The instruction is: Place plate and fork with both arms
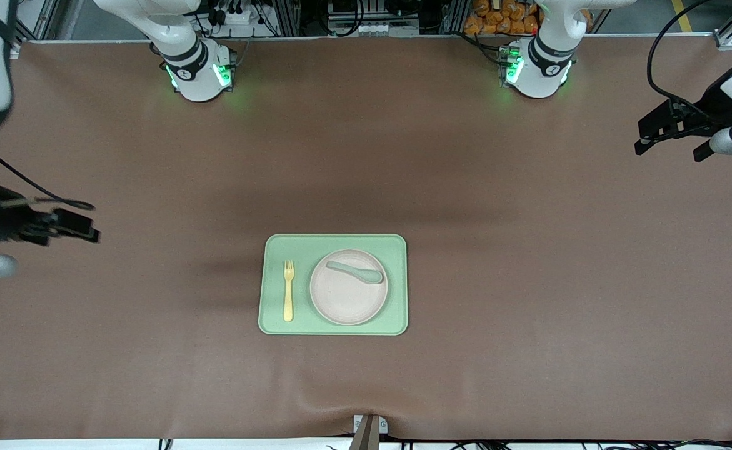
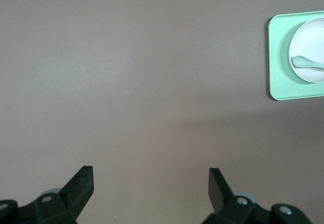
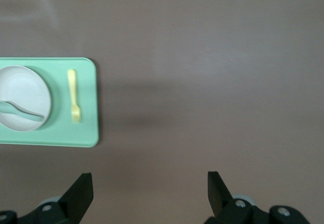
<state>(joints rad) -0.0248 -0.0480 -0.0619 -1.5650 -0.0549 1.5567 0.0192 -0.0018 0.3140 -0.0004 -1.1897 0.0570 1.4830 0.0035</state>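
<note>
The cream plate (image 1: 348, 295) lies on the light-green tray (image 1: 334, 242) at the table's middle. The pale-yellow fork (image 1: 288, 290) lies on the tray beside the plate, toward the right arm's end. My left gripper (image 1: 669, 149) is open and empty over bare table at the left arm's end. My right gripper (image 1: 87, 228) is open and empty over bare table at the right arm's end. The left wrist view shows its gripper (image 2: 151, 178), the tray (image 2: 276, 57) and the plate (image 2: 310, 37). The right wrist view shows its gripper (image 3: 150, 181), the tray (image 3: 76, 138), the plate (image 3: 25, 90) and the fork (image 3: 74, 95).
A grey-green spoon (image 1: 354, 272) lies on the plate, on the part nearer the arms' bases; it also shows in both wrist views (image 2: 306, 62) (image 3: 20, 110). Brown table cover (image 1: 528, 281) lies bare around the tray.
</note>
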